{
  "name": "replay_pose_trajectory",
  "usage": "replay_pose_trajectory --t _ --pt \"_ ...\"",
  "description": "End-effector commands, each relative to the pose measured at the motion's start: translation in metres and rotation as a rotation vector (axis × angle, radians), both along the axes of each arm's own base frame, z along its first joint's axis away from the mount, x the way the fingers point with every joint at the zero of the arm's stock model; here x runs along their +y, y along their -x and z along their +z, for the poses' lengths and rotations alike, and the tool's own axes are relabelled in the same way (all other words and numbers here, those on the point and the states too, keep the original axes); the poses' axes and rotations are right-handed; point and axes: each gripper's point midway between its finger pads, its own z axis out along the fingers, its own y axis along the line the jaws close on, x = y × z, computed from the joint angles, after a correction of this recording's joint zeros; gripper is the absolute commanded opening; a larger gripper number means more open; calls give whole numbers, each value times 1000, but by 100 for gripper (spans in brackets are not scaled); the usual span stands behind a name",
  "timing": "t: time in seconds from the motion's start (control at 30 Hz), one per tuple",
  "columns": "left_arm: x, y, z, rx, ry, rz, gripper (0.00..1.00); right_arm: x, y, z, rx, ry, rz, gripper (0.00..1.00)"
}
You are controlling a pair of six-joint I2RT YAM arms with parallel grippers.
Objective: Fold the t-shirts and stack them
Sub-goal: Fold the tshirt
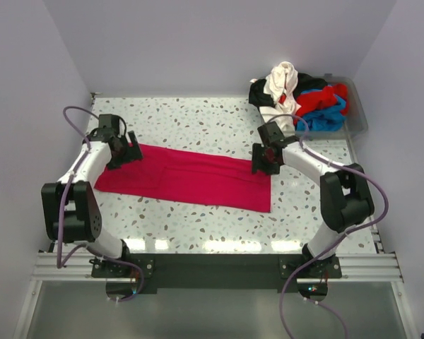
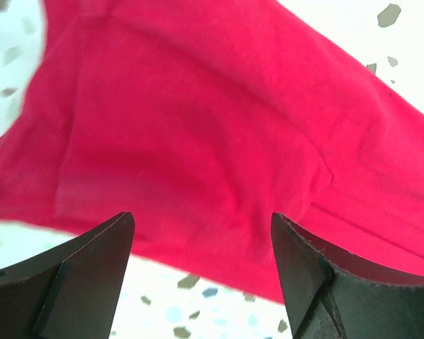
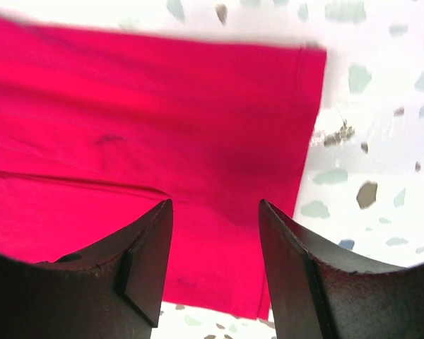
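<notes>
While lilac-walled, speckled table (image 1: pixel 198 120) under crimson t-shirt (image 1: pixel 191 180)

Plain pale lilac walls (image 1: pixel 198 42) enclose on three sides a white speckled terrazzo tabletop (image 1: pixel 198 116), with a silver aluminium rail (image 1: pixel 383 268) along its near edge.

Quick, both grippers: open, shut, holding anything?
Left gripper: open, jaws apart above the crimson-pink t-shirt, holding nothing.
Right gripper: open, jaws apart above the same shirt's end, holding nothing.
</notes>
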Motion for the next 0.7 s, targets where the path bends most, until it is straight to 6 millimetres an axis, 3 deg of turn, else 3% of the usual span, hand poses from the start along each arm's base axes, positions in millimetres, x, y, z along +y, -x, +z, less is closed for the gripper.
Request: replay_pose_trajectory --t 0.0,0.13,0.27,0.47,0.67 --pt "-8 -25 -19 -14 66 -49 83 7 -30 13 -77 7 16 56" --pt "0 -39 -51 21 78 -21 83 15 -48 18 -94 -1 31 56" --pt "6 -48 -72 54 68 -14 83 18 -54 6 -73 7 38 56" --pt "15 -66 -89 63 39 -3 83 5 -42 -24 4 74 18 56" --pt "3 -107 -90 -17 94 -77 83 -22 -18 -46 119 185 -42 55"
